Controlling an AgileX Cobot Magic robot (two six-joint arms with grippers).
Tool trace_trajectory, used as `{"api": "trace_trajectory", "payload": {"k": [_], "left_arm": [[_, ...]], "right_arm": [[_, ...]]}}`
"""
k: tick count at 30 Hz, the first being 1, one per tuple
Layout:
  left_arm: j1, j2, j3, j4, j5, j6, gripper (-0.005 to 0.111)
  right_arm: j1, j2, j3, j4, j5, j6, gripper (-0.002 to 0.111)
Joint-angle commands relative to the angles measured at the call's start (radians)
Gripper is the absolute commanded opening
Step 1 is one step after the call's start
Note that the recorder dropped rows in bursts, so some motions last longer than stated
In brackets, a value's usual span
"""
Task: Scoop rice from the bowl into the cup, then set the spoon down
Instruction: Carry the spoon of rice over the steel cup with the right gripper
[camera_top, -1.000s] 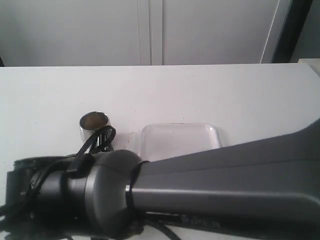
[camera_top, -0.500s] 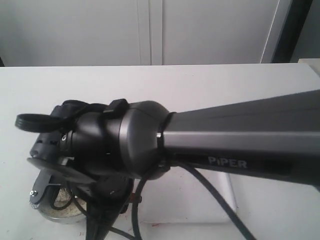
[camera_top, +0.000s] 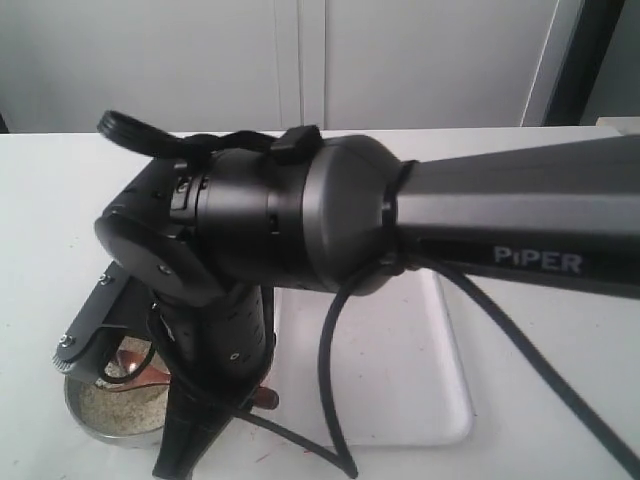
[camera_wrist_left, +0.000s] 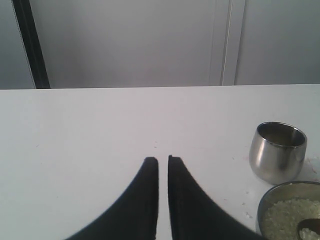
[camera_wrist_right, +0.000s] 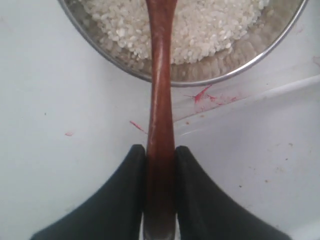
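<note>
My right gripper (camera_wrist_right: 161, 150) is shut on the handle of the reddish-brown spoon (camera_wrist_right: 161, 100). The spoon reaches over the rim of the steel bowl (camera_wrist_right: 235, 72), and its head lies in the rice (camera_wrist_right: 200, 30). In the exterior view the bowl (camera_top: 90, 420) sits at the lower left, half covered by the right arm, which also hides the cup. The left wrist view shows the shiny steel cup (camera_wrist_left: 277, 151) standing upright just behind the bowl (camera_wrist_left: 280, 197). My left gripper (camera_wrist_left: 163, 160) hovers over bare table beside them, shut on nothing.
A clear shallow tray (camera_top: 400, 380) lies on the white table right of the bowl, its edge (camera_wrist_right: 280, 90) close to the bowl's rim. Red marks speckle the table by the bowl. A cable from the right arm hangs over the tray.
The right arm has swung up and to the right in the exterior view. It now covers the cup and has uncovered the bowl of rice.
</note>
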Motion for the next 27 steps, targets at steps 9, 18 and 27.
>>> {"api": "trace_trajectory", "payload": {"k": [9,18,27], "left_arm": [[-0.007,-0.001,-0.007,-0.005,-0.003,-0.005,0.014],[-0.007,-0.001,-0.007,-0.005,-0.003,-0.005,0.014],[-0.007,-0.001,-0.007,-0.005,-0.003,-0.005,0.014]], "right_arm": [[-0.044,-0.077,0.002,0.084,-0.002,-0.054,0.000],[-0.044,-0.168,0.002,0.082,0.042,-0.064,0.000],[-0.100,-0.264,0.002,0.078,0.127,-0.064,0.000]]}}
